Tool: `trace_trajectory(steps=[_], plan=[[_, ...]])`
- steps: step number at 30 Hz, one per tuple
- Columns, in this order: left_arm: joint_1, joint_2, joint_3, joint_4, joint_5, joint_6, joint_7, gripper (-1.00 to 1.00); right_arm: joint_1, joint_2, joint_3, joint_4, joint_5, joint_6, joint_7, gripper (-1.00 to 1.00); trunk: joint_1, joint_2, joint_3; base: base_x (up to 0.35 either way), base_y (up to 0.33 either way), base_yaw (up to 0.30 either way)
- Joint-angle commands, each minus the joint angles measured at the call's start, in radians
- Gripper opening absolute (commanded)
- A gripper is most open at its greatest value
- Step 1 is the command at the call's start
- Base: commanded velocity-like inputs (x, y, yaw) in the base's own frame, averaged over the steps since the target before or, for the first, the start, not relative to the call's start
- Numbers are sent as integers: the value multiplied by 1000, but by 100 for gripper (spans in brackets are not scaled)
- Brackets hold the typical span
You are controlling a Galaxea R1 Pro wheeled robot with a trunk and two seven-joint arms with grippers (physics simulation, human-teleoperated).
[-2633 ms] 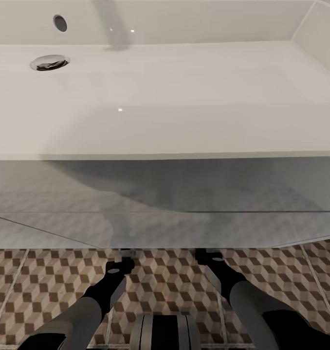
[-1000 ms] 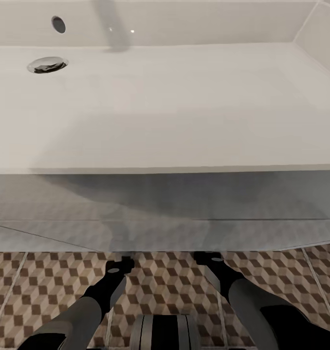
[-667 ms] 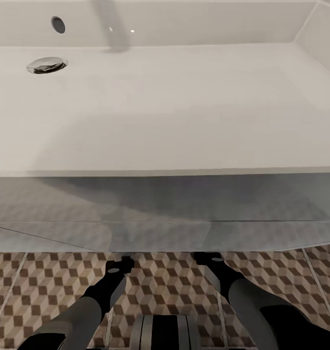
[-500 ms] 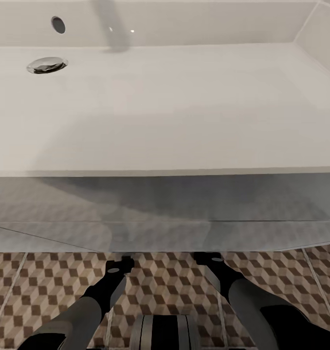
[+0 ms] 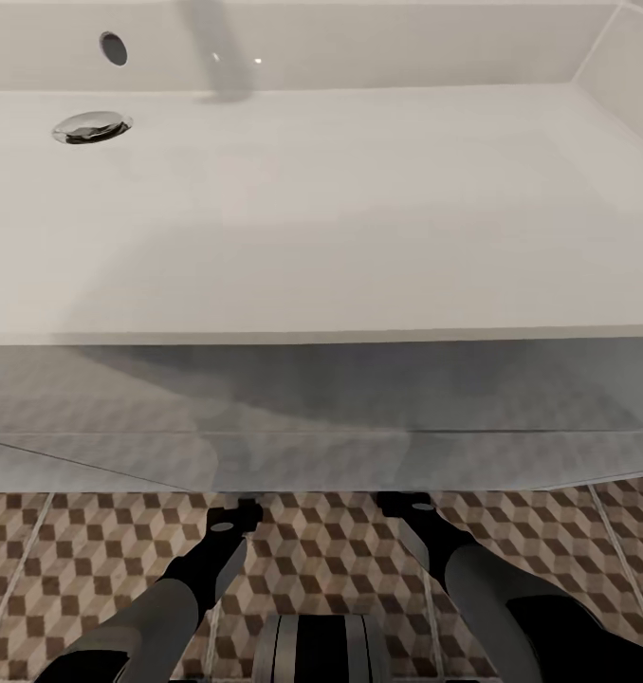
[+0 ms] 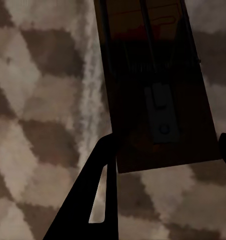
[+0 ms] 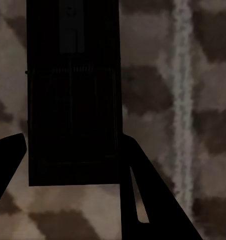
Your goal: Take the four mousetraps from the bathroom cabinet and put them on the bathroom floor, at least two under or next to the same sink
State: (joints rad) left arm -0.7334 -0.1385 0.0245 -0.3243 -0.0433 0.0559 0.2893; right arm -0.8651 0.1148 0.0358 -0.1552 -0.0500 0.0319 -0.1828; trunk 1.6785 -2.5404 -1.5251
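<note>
Two mousetraps were visible, one under each wrist camera, both lying flat on the bathroom floor. The left mousetrap was a brown wooden board with dark wire bars, a spring coil and a small pale metal plate, its near end lying between the two fingers of the left gripper, which were spread apart, one finger just beside the board's corner and the other barely showing at the frame edge; whether either touched the board could not be told. The right mousetrap lay in deep shadow, with the right gripper likewise apart, its dark fingers on either side of the board's near end. No writing or brand could be read on either trap. One pale grout line ran beside each board. From the head camera, one wide white sink with one chrome drain and one overflow hole stood over the cube-patterned tiles, and both dark arms reached beneath its front edge.
</note>
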Motion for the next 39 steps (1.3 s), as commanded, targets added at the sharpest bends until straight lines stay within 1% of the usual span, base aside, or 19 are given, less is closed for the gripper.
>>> trace_trajectory(steps=[1, 13, 20, 31, 37, 39], plan=[[0, 0, 2, -4, -6, 7, 2, -100, 0, 0, 4, -1, -5, 3, -4, -100, 0, 0, -1, 0, 0, 0], [0, 0, 1, -18, -6, 6, 1, -100, 0, 0, 4, 0, -5, 3, -4, -100, 0, 0, -1, 0, 0, 0], [0, -12, 2, -33, -6, 7, 1, -100, 0, -3, 4, 0, -5, 3, -4, -100, 0, 0, -1, 0, 0, 0], [0, -15, 3, -35, -6, -2, 2, -100, 0, -3, 4, 0, -4, 3, -4, -100, 0, 0, -1, 0, 0, 0], [0, -15, 3, -35, -6, -4, 2, -100, 0, -3, 4, 0, -4, 2, -4, -100, 3, -2, -24, 0, 0, 0], [0, -15, 3, -35, -6, -5, 2, -100, 0, -3, 4, 0, -4, 2, -4, -100, 3, -2, -24, 0, 0, 0]])
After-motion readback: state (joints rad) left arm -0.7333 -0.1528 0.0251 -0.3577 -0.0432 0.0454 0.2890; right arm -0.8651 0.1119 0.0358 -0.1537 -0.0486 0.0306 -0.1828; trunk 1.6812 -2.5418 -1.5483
